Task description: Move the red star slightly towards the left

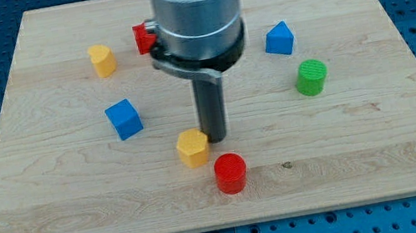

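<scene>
Camera view: red star (144, 37) near the desk's (380, 130) top, mostly hidden behind the arm housing. My tip (216, 138) well below it, just right of the yellow hexagon block (192, 148), above the red cylinder (231, 173). No fingers to report, only a rod. Likely risk: nudging that yellow hexagon block when leaving, or striking the star off-centre.

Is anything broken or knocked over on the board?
Nothing looks broken or spilled. All the blocks sit flat on the wooden board. The only odd bit: the red star is half hidden behind the arm, while my tip rests far from it, right beside the yellow block near the red cylinder.
</scene>
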{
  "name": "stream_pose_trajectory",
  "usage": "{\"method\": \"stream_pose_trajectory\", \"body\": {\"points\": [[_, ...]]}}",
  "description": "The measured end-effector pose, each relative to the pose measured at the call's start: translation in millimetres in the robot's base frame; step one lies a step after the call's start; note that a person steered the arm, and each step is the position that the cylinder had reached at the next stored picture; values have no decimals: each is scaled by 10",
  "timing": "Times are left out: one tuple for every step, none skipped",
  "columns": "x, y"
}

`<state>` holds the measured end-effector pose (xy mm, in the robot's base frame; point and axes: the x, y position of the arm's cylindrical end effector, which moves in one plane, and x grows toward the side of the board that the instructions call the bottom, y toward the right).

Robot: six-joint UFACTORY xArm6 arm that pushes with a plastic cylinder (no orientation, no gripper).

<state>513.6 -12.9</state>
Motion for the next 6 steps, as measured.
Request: {"method": "stream_pose_trajectory", "body": {"points": [[0, -163], [-289, -163], [-976, -188], [-1626, -363], [-1735, -423], [-1728, -480]]}}
